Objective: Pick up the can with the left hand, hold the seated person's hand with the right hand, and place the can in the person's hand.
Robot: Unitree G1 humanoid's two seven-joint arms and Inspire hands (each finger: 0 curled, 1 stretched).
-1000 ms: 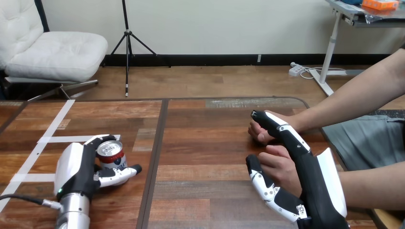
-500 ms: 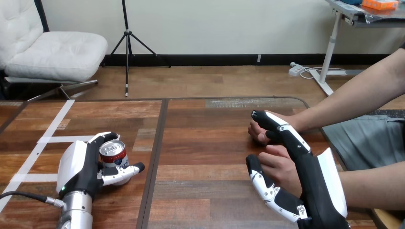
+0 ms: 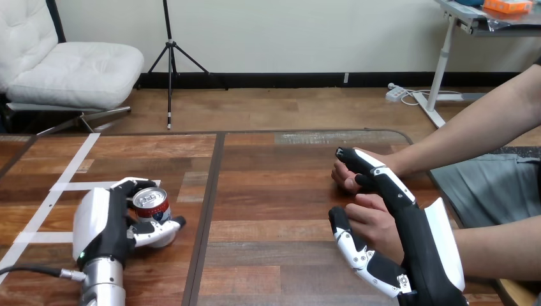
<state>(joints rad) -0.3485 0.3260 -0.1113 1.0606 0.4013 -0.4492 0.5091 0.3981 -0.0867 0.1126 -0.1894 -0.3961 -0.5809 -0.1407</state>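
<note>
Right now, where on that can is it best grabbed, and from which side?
Round its curved side wall, from the view's left: the can stands upright on the table, and the left hand there curls fingers and thumb round it.

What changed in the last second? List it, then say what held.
The left hand drew its thumb in closer round the can, tightening its grasp; the can stayed standing on the table. The right hand stayed put, fingers bent, with the person's nearer hand between them and its thumb.
</note>
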